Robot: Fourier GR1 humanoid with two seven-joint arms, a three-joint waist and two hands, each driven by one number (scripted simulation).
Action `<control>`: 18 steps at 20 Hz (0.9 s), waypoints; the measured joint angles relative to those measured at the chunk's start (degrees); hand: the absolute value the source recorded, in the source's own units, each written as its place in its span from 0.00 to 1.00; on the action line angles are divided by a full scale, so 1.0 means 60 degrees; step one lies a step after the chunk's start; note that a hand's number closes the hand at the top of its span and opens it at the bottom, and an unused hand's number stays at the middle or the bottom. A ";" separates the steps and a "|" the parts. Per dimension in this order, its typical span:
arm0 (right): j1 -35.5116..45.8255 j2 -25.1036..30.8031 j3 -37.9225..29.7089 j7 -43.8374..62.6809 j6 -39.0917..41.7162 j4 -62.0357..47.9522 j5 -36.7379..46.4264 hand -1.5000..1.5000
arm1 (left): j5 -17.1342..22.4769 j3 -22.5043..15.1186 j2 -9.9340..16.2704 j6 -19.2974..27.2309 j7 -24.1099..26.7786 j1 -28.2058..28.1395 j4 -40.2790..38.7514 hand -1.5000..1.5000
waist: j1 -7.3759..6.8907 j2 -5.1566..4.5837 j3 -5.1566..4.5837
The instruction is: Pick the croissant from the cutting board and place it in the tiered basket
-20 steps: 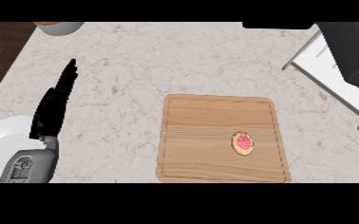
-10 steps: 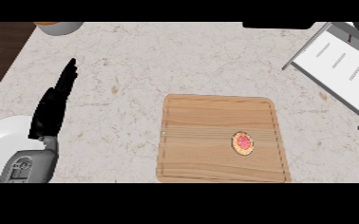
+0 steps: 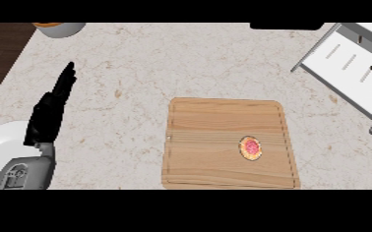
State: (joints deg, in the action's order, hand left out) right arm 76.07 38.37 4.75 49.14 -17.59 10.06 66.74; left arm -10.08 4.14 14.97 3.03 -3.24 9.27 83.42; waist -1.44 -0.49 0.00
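Note:
A wooden cutting board [image 3: 218, 128] lies on the counter, right of centre. On its right half sits a small round pastry with a red middle [image 3: 251, 148], the only food on the board. The tiered basket [image 3: 347, 64] shows as a pale grey tilted frame at the right edge, partly cut off. My left hand [image 3: 49, 113] rests at the left edge, fingers straight and pointing up, well apart from the board. The right hand is out of view.
A round container with an orange top [image 3: 59, 28] stands at the back left corner. A dark object [image 3: 286, 26] sits at the back edge, right of centre. Pale speckled counter [image 3: 145, 69] stretches between hand and board.
The basket at the right edge now shows lighter, with more of its frame in view. The left hand has shifted slightly to the left; the board and the pastry have not moved.

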 measured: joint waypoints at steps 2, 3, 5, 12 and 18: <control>-0.0261 0.0132 -0.0236 -0.0456 0.0062 0.0083 -0.0254 1.00 | 0.0043 0.0078 0.0056 -0.0059 -0.0015 -0.0071 0.0057 0.50 | 0.0036 0.0015 0.0003; -0.0418 0.0126 -0.0349 -0.0603 0.0068 0.0195 -0.0389 1.00 | 0.0015 0.0085 0.0030 -0.0021 -0.0019 -0.0066 0.0046 0.50 | 0.0077 0.0031 0.0004; -0.0585 0.0213 -0.0603 -0.0879 0.0044 0.0248 -0.0634 1.00 | 0.0032 0.0119 0.0067 -0.0074 -0.0140 0.0023 0.0089 0.50 | 0.0065 0.0022 0.0006; -0.1318 0.0206 -0.1869 -0.1363 -0.0334 0.0387 -0.1911 0.00 | -0.0085 0.0046 -0.0140 0.0032 -0.0057 0.0005 0.0037 0.50 | 0.0103 0.0025 0.0006; -0.2082 0.0244 -0.2660 -0.1796 -0.0893 0.0804 -0.2751 0.00 | -0.0104 0.0120 -0.0116 -0.0031 -0.0054 -0.0050 0.0029 0.50 | 0.0113 0.0074 -0.0031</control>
State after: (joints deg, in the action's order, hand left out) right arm 63.58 39.84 -11.21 38.36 -22.95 14.88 50.23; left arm -10.71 4.86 14.27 2.84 -3.56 8.97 83.59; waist -0.76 -0.04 -0.19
